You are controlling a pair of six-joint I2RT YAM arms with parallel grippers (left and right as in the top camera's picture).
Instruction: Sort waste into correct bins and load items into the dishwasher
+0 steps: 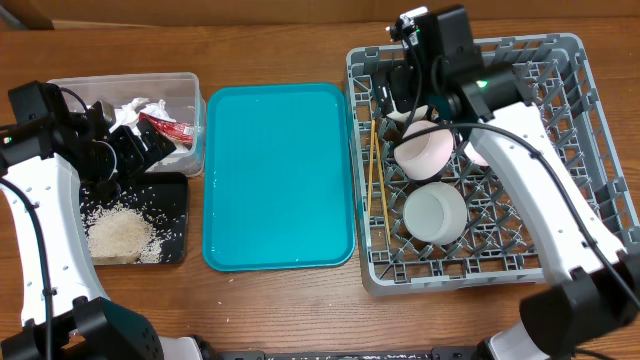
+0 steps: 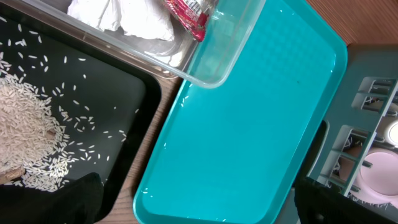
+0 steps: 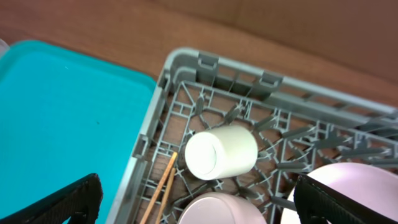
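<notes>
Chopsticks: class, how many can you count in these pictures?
2. Both chopsticks lie side by side in the grey dish rack, along its left wall beside the pink bowl. More may hide under the right arm.

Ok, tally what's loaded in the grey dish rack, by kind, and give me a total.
Chopsticks: 2
Bowls: 2, the pink bowl and the grey bowl
Cup: 1
Plate: 1
Total: 6
</notes>
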